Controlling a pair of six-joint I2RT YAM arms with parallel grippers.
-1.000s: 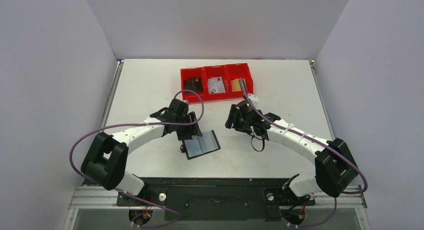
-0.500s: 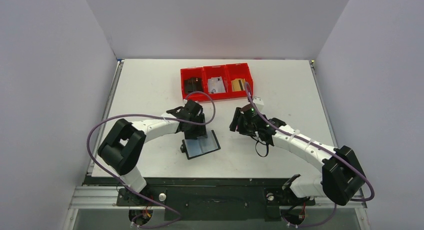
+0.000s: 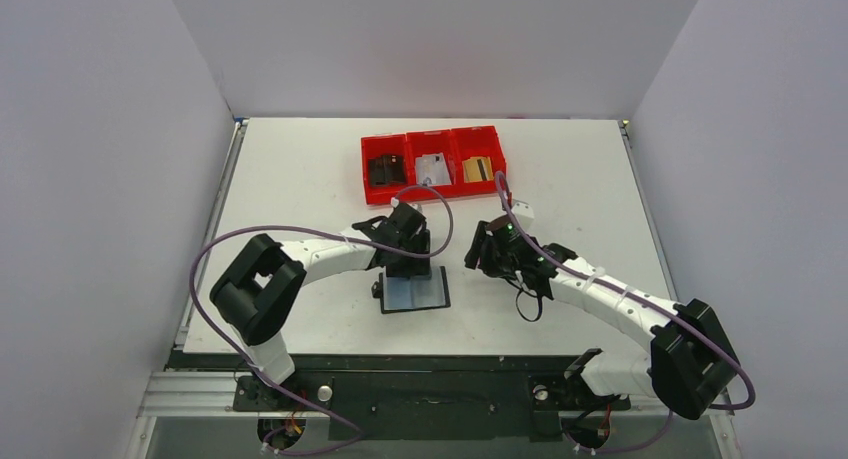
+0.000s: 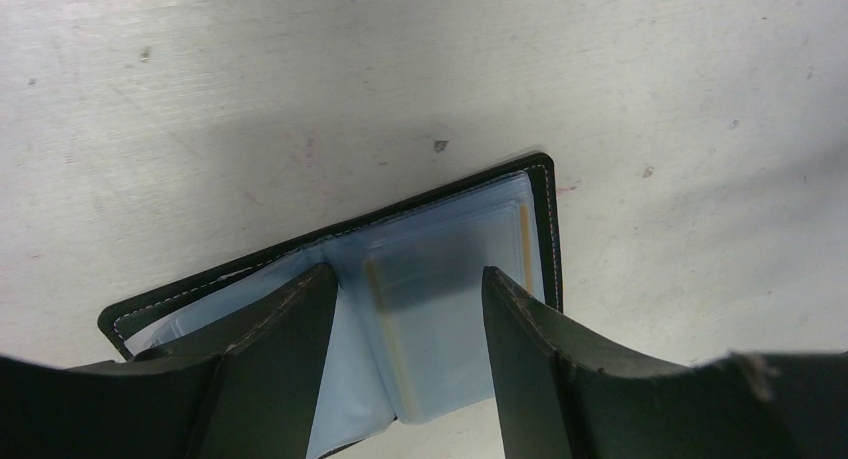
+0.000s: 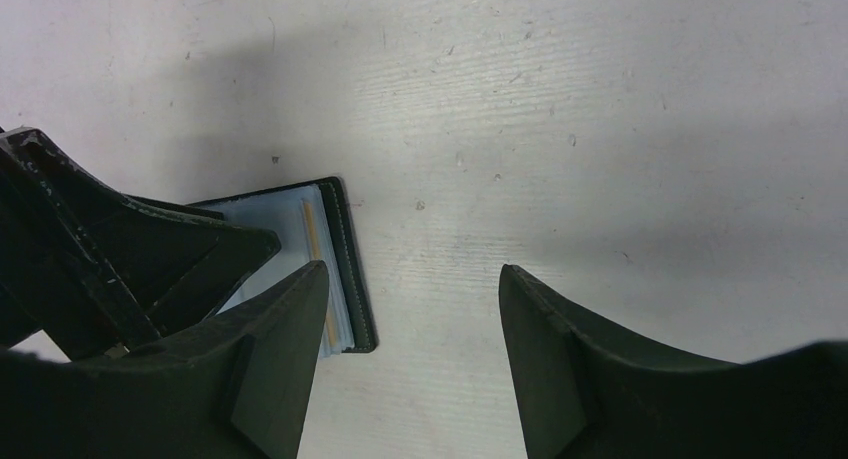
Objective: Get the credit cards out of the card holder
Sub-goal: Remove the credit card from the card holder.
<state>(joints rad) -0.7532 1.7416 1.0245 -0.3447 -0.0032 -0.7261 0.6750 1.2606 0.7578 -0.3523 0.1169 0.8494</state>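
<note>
The left claw [image 4: 407, 279], jaws spread, hangs over the open card holder [image 4: 450, 241] on the table [image 4: 300, 59].

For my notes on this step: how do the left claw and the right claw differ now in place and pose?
The left claw hangs over the open card holder; the right claw hangs over bare table, to the holder's right. Between the left claw's fingers shows the clear sleeve; between the right claw's fingers show table and the holder's right edge. Both claws are open and hold nothing.
</note>
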